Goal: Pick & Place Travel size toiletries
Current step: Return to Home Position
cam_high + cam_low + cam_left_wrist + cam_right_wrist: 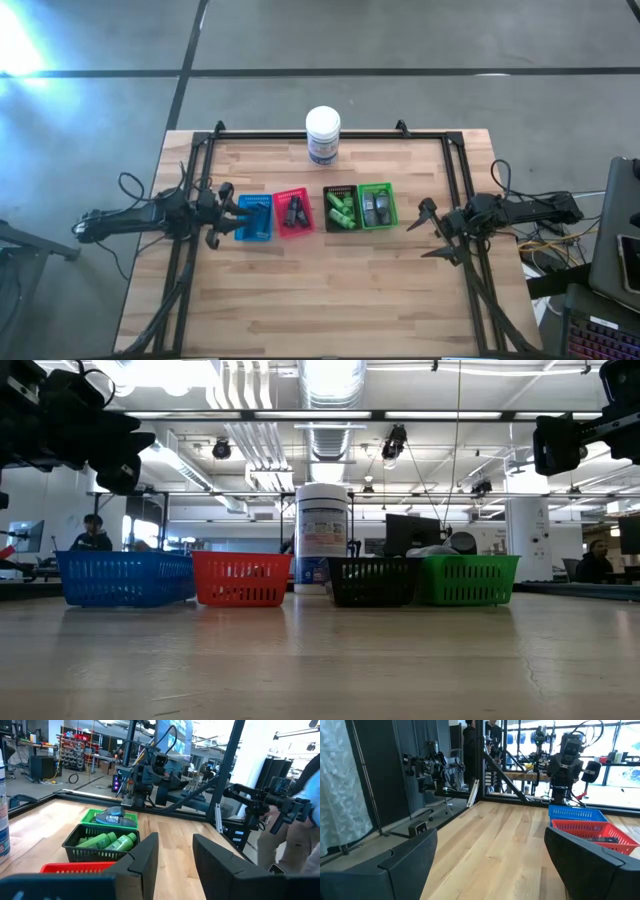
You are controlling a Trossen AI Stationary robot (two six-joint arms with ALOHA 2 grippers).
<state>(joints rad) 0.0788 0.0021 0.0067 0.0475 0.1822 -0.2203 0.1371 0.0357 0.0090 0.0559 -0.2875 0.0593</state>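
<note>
The toiletries lie sorted in four small trays in a row at mid-table. Green tubes (341, 210) (107, 841) fill the black tray, grey mini bottles (375, 207) (116, 815) the green tray, and small dark tubes (294, 211) the red tray. Thin dark items (256, 216) lie in the blue tray. My left gripper (215, 214) (175, 855) hovers open just left of the blue tray. My right gripper (432, 230) (490, 855) hovers wide open right of the green tray. Both are empty.
A large white jar with a blue label (323, 134) (322, 535) stands near the far edge behind the trays. The blue (125, 578), red (241, 578), black (372, 581) and green (467, 579) trays stand side by side. Bare wood (320, 300) spreads across the near half. Dark frame rails (190, 180) run along the sides.
</note>
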